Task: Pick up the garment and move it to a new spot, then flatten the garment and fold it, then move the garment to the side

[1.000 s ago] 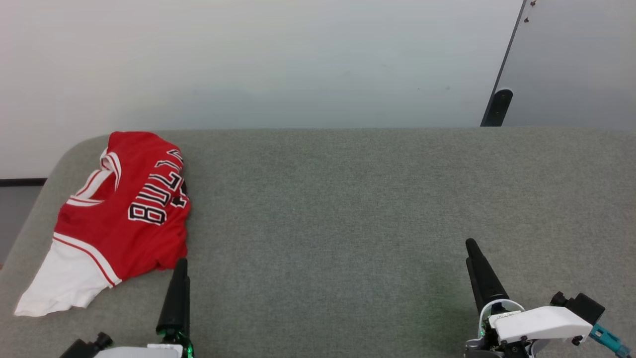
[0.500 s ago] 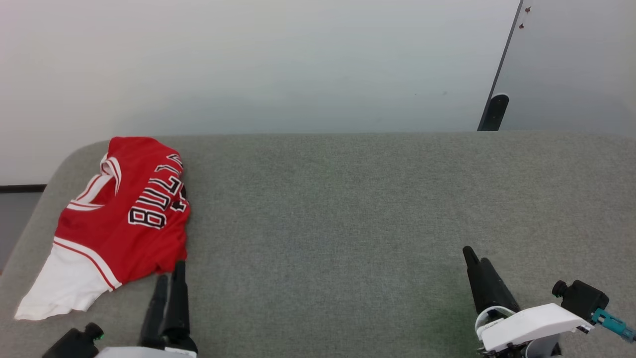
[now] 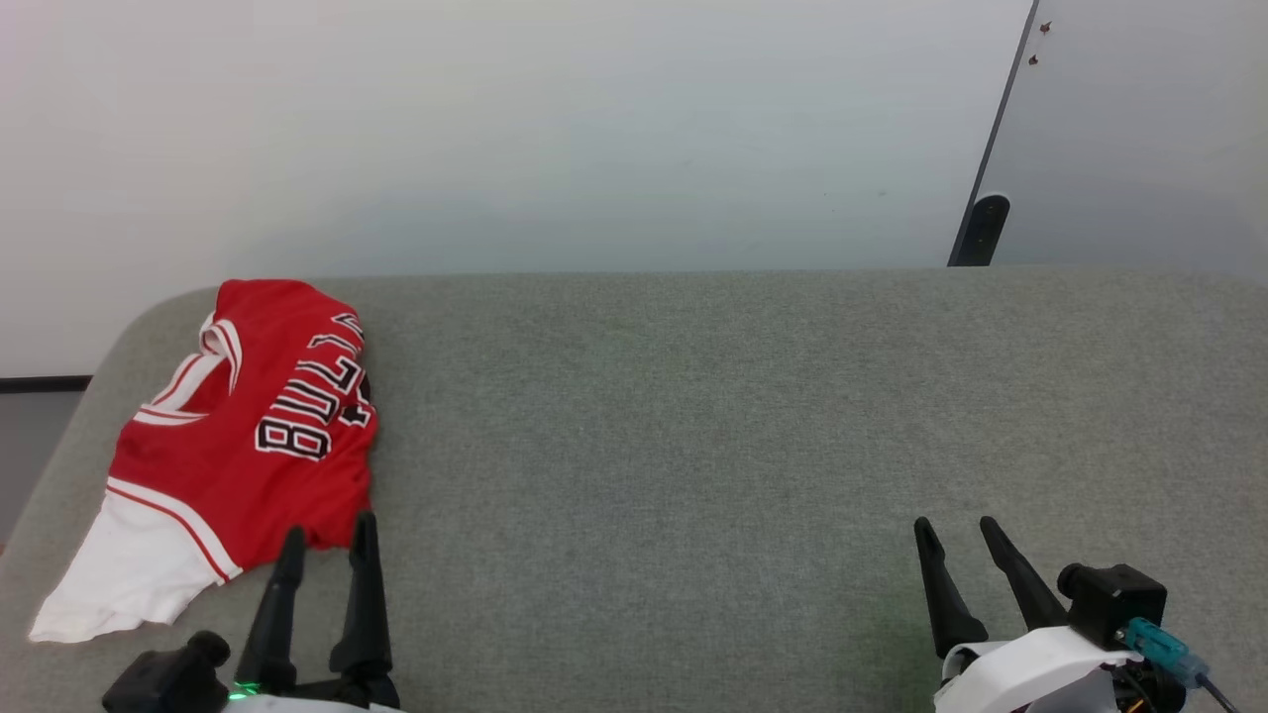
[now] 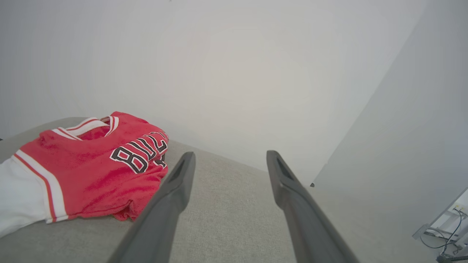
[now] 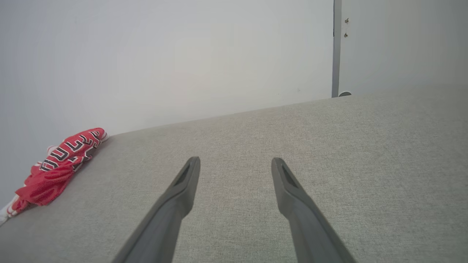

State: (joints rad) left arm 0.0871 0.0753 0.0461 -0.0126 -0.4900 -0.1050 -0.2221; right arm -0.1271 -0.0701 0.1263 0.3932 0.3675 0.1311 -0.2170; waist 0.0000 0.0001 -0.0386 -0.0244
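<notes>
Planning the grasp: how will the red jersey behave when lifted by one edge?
Likely floppy: the garment lies bunched in soft folds, so it should drape and unfold. Probably light; fabric looks thin. Pushed over the textured grey surface, it may bunch further.

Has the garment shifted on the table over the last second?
No. The garment sits slightly lower in the head view, but the table dropped equally, so the camera moved, not the garment.

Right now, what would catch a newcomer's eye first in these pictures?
A crumpled red jersey T-shirt with a white sleeve and black BULLS lettering lies at the left end of the grey fabric-covered surface. The left tool, open, points at its near corner; the right tool sits open over bare fabric at lower right.
</notes>
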